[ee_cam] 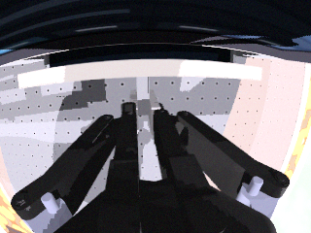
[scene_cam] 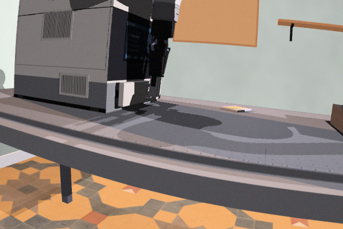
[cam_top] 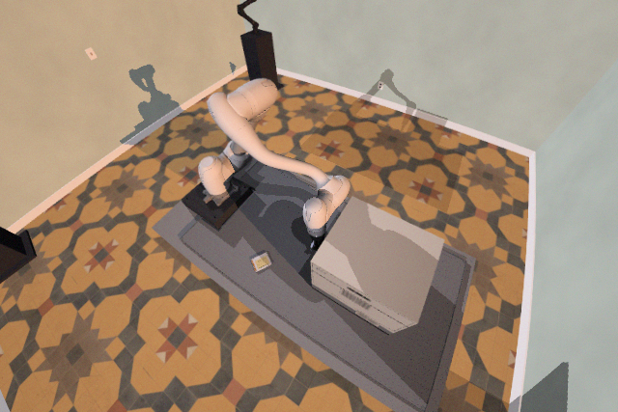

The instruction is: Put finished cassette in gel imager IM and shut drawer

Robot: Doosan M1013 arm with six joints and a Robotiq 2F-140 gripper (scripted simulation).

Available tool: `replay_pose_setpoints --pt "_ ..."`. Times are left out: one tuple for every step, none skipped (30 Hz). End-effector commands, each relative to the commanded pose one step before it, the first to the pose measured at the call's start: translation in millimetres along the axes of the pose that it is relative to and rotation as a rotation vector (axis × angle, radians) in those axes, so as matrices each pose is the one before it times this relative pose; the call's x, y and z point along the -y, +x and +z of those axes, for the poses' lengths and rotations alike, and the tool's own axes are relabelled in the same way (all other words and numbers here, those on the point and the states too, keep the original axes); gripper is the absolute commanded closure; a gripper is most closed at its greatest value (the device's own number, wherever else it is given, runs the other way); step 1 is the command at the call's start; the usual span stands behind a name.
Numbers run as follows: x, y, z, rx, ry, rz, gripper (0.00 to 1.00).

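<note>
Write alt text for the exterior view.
A black gripper, fingers shut on the drawer's handle, hangs at the lower front of the grey gel imager, by its pale drawer front. The yellow cassette lies flat on the grey deck farther right, well apart from the gripper.

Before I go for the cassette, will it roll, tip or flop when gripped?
The cassette lies flat and low on the deck, so rolling or tipping seems unlikely. It looks like a thin, straight-edged slab, probably stiff. Being so low, it may slide rather than lift if nudged sideways.

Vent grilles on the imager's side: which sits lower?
The smaller grille, in the dark bottom band of the imager; the larger grille sits higher, on the lighter panel.
</note>
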State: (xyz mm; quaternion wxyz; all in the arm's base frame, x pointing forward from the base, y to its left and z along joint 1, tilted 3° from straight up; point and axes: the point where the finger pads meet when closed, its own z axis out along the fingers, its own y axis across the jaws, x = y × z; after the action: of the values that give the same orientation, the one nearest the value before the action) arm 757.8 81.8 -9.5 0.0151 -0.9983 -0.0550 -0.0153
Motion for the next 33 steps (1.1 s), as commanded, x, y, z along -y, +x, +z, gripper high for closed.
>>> replay_pose_setpoints --pt "0.07 -4.98 -0.12 0.00102 0.00025 -0.00002 0.9" --pt "0.0 -1.33 -0.1 0.0 0.0 0.0 0.9" --pt "0.0 -1.33 -0.1 0.0 0.0 0.0 0.9" --pt "0.0 -1.33 -0.1 0.0 0.0 0.0 0.9" --pt "0.0 -1.33 -0.1 0.0 0.0 0.0 0.9" --pt "0.0 -1.33 -0.1 0.0 0.0 0.0 0.9" --pt "0.0 -1.33 -0.1 0.0 0.0 0.0 0.9" --pt "0.0 -1.33 -0.1 0.0 0.0 0.0 0.9" --pt "0.0 -1.33 -0.1 0.0 0.0 0.0 0.9" --pt "0.0 -1.33 -0.1 0.0 0.0 0.0 0.9" --pt "0.0 0.0 0.0 0.0 0.0 0.0 0.9" --pt "0.0 0.0 0.0 0.0 0.0 0.0 0.9" --pt "0.0 -1.33 -0.1 0.0 0.0 0.0 0.9" --pt "0.0 -1.33 -0.1 0.0 0.0 0.0 0.9" --pt "0.0 -1.33 -0.1 0.0 0.0 0.0 0.9" --pt "0.0 -1.33 -0.1 0.0 0.0 0.0 0.9" --pt "0.0 -1.33 -0.1 0.0 0.0 0.0 0.9" --pt "0.0 -1.33 -0.1 0.0 0.0 0.0 0.9" --pt "0.0 -1.33 -0.1 0.0 0.0 0.0 0.9" --pt "0.0 -1.33 -0.1 0.0 0.0 0.0 0.9" --pt "0.0 -1.33 -0.1 0.0 0.0 0.0 0.9" --pt "0.0 -1.33 -0.1 0.0 0.0 0.0 0.9" --pt "0.0 -1.33 -0.1 0.0 0.0 0.0 0.9" --pt "0.0 -1.33 -0.1 0.0 0.0 0.0 0.9" --pt "0.0 -1.33 -0.1 0.0 0.0 0.0 0.9" --pt "0.0 -1.33 -0.1 0.0 0.0 0.0 0.9" --pt "0.0 -0.34 -0.03 0.0 0.0 0.0 0.9" --pt "0.0 0.0 0.0 0.0 0.0 0.0 0.9" --pt "0.0 0.0 0.0 0.0 0.0 0.0 0.9" --pt "0.0 0.0 0.0 0.0 0.0 0.0 0.9" --pt "0.0 -1.33 -0.09 0.02182 0.0 0.0 0.9" --pt "0.0 -1.33 -0.06 0.0 0.0 0.0 0.9" --pt "0.0 -1.33 -0.06 0.0 0.0 0.0 0.9"
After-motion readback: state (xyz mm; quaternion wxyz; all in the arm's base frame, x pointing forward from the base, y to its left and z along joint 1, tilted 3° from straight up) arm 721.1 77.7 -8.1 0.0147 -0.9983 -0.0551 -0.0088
